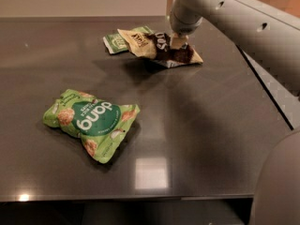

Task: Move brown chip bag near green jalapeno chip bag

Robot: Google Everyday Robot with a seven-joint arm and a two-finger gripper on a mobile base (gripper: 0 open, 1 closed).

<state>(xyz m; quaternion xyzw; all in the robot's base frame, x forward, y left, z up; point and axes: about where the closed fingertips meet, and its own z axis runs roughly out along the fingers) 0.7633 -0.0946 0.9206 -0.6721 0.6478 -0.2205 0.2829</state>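
Observation:
The brown chip bag (157, 48), tan with a dark brown centre, is at the far middle of the dark table (197, 125). My gripper (177, 42) comes down from above and is open over its middle. The bag seems to lie on the surface, with a shadow beside it. Its left end lies over the right edge of the green jalapeno chip bag (116, 42), a small flat green packet. I cannot tell if the two bags touch.
A larger puffy light green "dang" bag (91, 122) lies at the front left of the table. My arm (243, 27) reaches in from the upper right, and part of it fills the lower right corner. The table's right edge (269, 97) runs diagonally.

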